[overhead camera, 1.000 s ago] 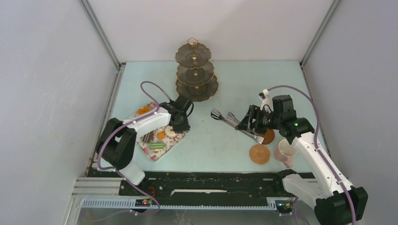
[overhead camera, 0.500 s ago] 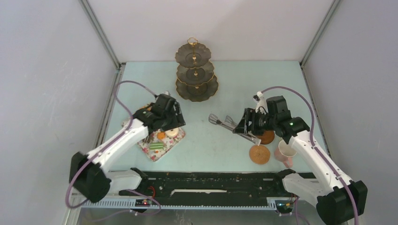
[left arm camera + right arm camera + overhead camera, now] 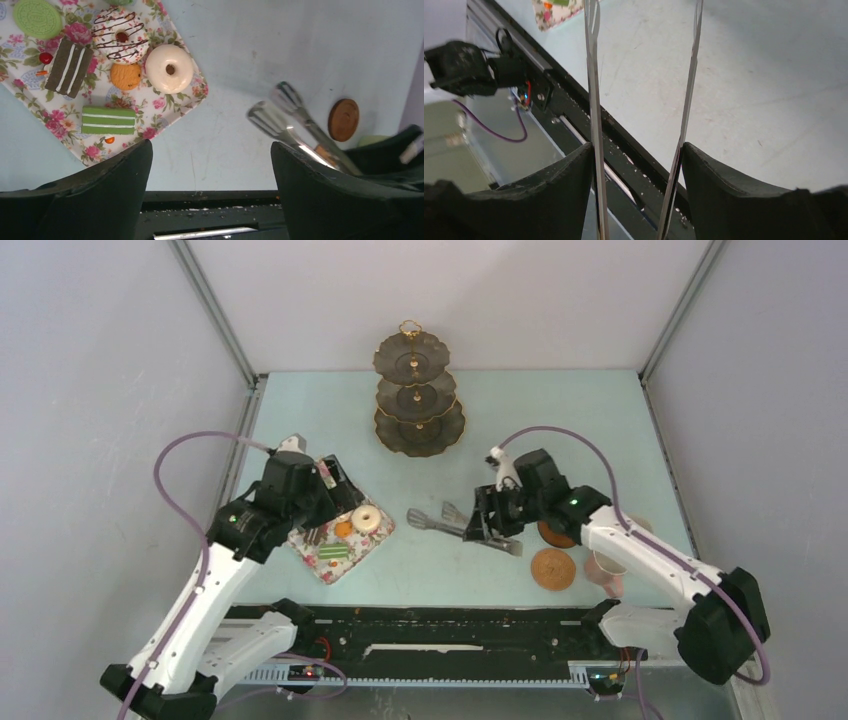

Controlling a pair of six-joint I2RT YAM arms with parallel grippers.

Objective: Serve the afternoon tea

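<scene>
Toy cakes (image 3: 125, 76) sit together on the floral-print cloth (image 3: 165, 107) at the left of the pale green table (image 3: 440, 570), with the white ring doughnut (image 3: 169, 68) nearest the cloth's right corner and the green striped slab (image 3: 108, 120) beside its near edge. None shows on the dark 3-tier stand with gold rims (image 3: 419, 390) at the back. We see 2 round brown coasters (image 3: 553, 568) on the right, well apart from the cakes. Our right gripper (image 3: 636, 150) is clamped around the long grey metal tongs (image 3: 455, 523), with each tong arm lying against the inside of a finger and the tips spread, pointing toward the cloth. Our left gripper (image 3: 210, 150) hangs above the cloth, its jaws wide apart and holding nothing. We judge the step in hand to be bringing the tongs to the first cake. To do it well, we should lower the tips level on either side of the white ring doughnut, since it lies closest. We should squeeze only enough to lift it, so it does not pop out. We should also move the left gripper clear of the tongs' path.
</scene>
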